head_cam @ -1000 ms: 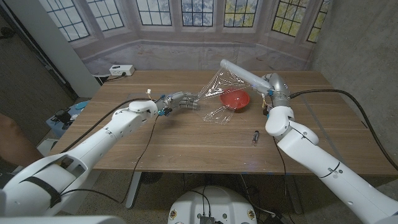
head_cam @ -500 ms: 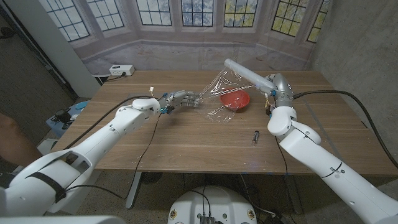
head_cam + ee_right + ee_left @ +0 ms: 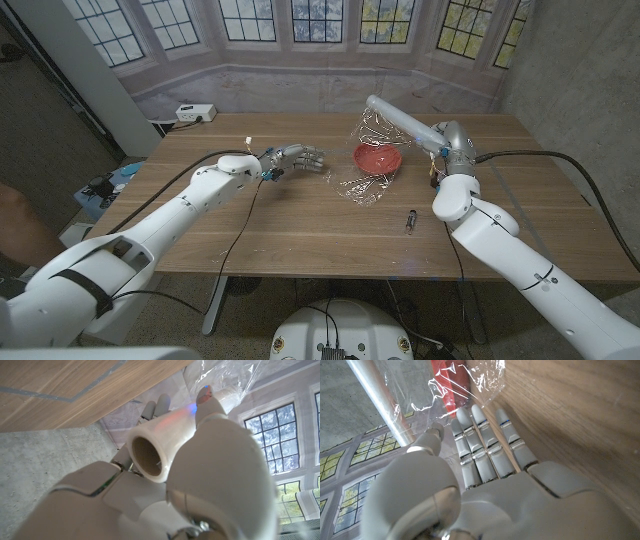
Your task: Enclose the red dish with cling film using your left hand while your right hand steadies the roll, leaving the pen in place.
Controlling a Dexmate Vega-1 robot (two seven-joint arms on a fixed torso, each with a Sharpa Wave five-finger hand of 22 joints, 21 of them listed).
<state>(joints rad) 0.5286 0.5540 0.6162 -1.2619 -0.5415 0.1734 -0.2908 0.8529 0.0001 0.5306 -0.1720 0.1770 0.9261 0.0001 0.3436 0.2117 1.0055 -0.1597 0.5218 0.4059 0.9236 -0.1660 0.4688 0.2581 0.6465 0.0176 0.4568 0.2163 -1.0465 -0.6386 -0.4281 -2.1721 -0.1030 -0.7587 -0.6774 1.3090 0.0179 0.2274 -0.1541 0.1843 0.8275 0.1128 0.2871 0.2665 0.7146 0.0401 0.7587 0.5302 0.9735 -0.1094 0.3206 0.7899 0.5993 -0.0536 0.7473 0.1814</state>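
Wooden table (image 3: 300,225), my left hand (image 3: 300,158) released, round red dish (image 3: 378,160) at its three o'clock under clear cling film (image 3: 362,185), my right hand (image 3: 440,140) grasping the white cling-film roll (image 3: 398,120).

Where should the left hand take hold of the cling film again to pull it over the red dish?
Judging by the head view, pinch the loose crumpled edge of the cling film hanging from the roll, on the near-left side of the red dish. Bring the left hand in from the robot's left, where the sheet trails onto the table.

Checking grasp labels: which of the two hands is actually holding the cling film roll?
The right hand: its fingers wrap the cling film roll at the tube's open end. The left hand is off the roll, fingers extended toward the film's loose edge.
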